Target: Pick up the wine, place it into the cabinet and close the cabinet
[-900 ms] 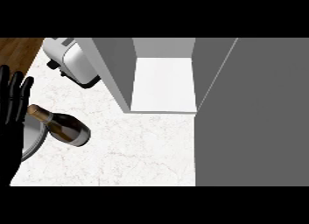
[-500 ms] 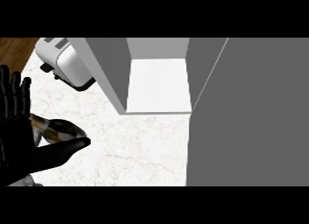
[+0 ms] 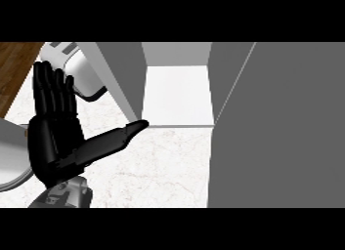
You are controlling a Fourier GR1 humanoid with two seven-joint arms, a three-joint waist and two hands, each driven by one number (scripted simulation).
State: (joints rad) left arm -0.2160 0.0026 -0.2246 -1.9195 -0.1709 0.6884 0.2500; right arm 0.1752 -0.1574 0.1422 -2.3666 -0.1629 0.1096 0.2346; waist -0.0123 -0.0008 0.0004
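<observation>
Left hand open over counter, in front of open cabinet.
The black left hand (image 3: 56,146) was spread flat above the white marble counter top (image 3: 161,171), its fingers (image 3: 52,93) straight and pointing to the view's top, its thumb (image 3: 117,136) stretched out to the right; it held nothing visible. The thumb tip lay at the lower front corner of the grey open cabinet (image 3: 120,73); contact could not be told. The cabinet's white inner shelf (image 3: 176,95) showed bare, with the grey cabinet door (image 3: 290,127) swung out at the right. The wine bottle did not show in the head view, so its position could not be told. A large white object with a rounded base stood partly behind the hand at the left edge. A silver toaster (image 3: 81,73) stood above the fingers, beside the cabinet's left wall. The grey forearm (image 3: 63,195) entered at the lower edge.
</observation>
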